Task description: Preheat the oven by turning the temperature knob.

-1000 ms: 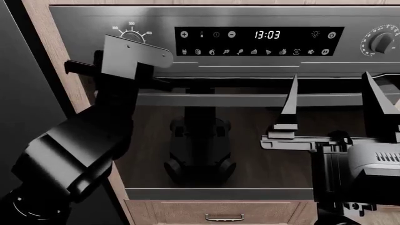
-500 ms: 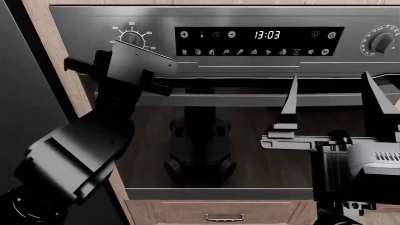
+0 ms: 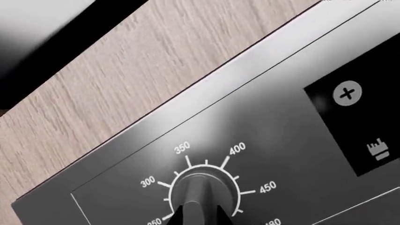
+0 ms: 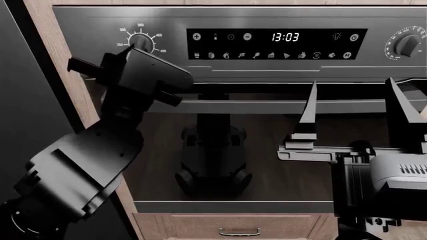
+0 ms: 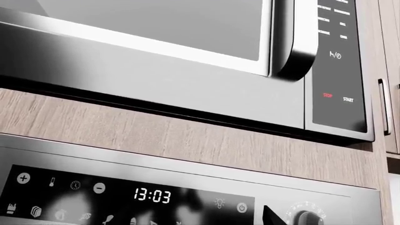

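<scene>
The oven (image 4: pixel 267 15) fills the head view, with its dark glass door, bar handle (image 4: pixel 267 106) and clock panel (image 4: pixel 285 37) reading 13:03. The temperature knob (image 4: pixel 141 42), ringed by numbers 300 to 450, sits at the panel's left end. In the left wrist view my left gripper (image 3: pixel 200 218) has its two dark fingertips (image 3: pixel 181 216) pressed on either side of the knob's ridge (image 3: pixel 203 187). In the head view the left gripper (image 4: pixel 137 52) is tilted at the knob. My right gripper (image 4: pixel 357 107) is open and empty in front of the door, below the other knob (image 4: pixel 407 45).
A microwave (image 5: pixel 156 61) is mounted above the oven with a wood strip between them. Wood cabinet trim (image 4: pixel 63 60) and a dark panel border the oven's left side. A drawer with a metal pull (image 4: pixel 239 231) lies below the door.
My left gripper has rolled clockwise at the knob over the last second, and more of the number ring now shows. The right arm has not moved.
</scene>
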Tool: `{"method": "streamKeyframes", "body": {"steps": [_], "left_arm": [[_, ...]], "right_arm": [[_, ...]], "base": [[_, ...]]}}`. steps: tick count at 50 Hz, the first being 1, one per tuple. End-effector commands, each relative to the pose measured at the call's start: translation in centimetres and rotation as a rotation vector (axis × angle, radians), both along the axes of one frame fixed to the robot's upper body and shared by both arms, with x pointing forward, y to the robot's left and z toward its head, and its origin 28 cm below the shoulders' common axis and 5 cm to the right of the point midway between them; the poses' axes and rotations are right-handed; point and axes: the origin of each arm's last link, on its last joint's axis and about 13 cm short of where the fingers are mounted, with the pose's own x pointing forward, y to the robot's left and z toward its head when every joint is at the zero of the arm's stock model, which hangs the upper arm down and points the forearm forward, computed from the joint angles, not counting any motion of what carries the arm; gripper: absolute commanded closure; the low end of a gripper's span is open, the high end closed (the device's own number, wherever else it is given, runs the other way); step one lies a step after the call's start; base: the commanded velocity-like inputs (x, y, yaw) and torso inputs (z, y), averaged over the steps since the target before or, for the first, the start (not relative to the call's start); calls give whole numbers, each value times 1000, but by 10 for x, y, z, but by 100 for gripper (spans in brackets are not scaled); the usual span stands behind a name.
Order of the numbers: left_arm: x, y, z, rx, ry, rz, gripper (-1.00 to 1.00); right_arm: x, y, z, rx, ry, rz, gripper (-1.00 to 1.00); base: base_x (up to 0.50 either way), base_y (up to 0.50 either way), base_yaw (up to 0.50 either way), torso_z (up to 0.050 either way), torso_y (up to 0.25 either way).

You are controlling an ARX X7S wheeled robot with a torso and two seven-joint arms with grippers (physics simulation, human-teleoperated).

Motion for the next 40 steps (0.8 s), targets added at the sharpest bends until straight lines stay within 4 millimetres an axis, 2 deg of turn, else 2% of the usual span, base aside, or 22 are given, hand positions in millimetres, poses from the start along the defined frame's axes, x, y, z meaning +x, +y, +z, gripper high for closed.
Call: {"method": "streamKeyframes", "body": {"steps": [1, 29, 40], "left_arm": [[13, 9, -8, 19, 129, -25, 100], [13, 10, -18, 173, 123, -15, 100], [17, 9, -20, 141, 178, -43, 100]], "right_arm": [[-1, 0, 0, 0, -3, 1, -100], [-2, 0, 3, 0, -13, 0, -100], [-1, 1, 2, 0, -11, -1, -100]], "base": [[22, 0, -7, 0, 0], [11, -2, -6, 1, 0], [10, -1, -7, 1, 0]]}}
